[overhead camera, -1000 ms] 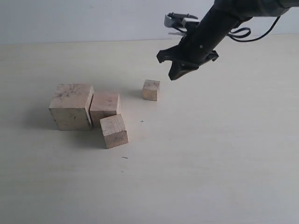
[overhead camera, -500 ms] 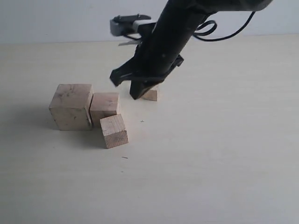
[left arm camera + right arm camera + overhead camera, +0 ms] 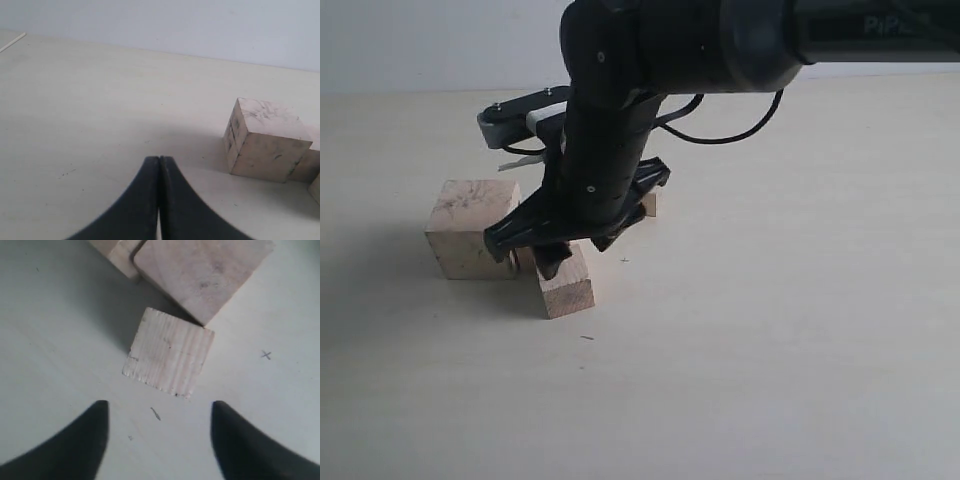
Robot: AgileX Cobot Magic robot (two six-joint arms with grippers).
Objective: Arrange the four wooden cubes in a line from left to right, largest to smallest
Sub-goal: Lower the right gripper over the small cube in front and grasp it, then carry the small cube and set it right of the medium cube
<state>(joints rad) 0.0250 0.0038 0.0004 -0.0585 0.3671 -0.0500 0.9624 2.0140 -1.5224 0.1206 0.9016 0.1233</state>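
Four wooden cubes lie on the pale table. The largest cube (image 3: pixel 468 228) (image 3: pixel 264 141), scribbled on top, stands at the left. Against its right side is the second cube (image 3: pixel 202 270), mostly hidden by the arm in the exterior view. The third cube (image 3: pixel 568 290) (image 3: pixel 169 352) sits turned at an angle just in front of them. The smallest cube (image 3: pixel 649 203) peeks out behind the arm. My right gripper (image 3: pixel 576 254) (image 3: pixel 160 407) hangs open right above the third cube, holding nothing. My left gripper (image 3: pixel 160 159) is shut and empty, left of the largest cube.
The right arm (image 3: pixel 620 120) reaches across the middle and covers part of the cube group. A small pencil cross (image 3: pixel 624 260) (image 3: pixel 266 355) and a short dark mark (image 3: pixel 587 338) are on the table (image 3: pixel 800 330). A wall edge runs along the back.
The right arm has swept from the back right, past the smallest cube, down and left to above the third cube. Its gripper has opened. The cubes have not moved.
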